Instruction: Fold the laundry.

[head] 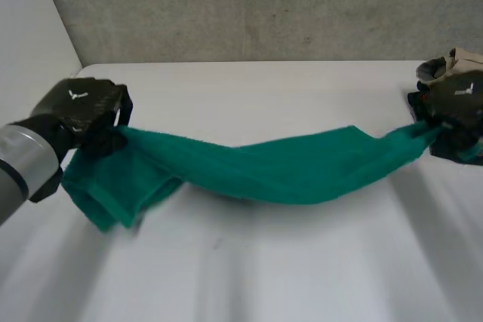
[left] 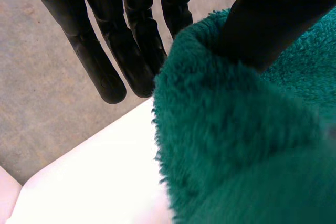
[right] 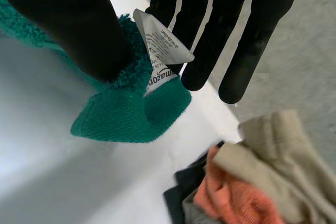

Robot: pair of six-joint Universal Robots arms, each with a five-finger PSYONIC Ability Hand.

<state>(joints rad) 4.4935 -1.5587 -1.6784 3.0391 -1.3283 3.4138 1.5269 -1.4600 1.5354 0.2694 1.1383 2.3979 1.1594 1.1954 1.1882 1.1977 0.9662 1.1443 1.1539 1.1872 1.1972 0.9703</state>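
Stretching across the middle of the scene, a green towel (head: pixel 279 171) is hanging between both arms and sagging toward the white tabletop (head: pixel 264 277). The left robot hand (head: pixel 79 111) is pinching the towel's left end between its thumb and straight fingers (left: pixel 107 77), with loose cloth drooping below it. The right robot hand (head: pixel 453 107) is pinching the towel's right corner between its thumb and fingers (right: pixel 212 40), and a white label (right: pixel 160 48) is sticking up from that corner. A pile of clothes (right: pixel 252 182), beige, orange and dark, is lying on the tabletop at the far right, just beside the right robot hand.
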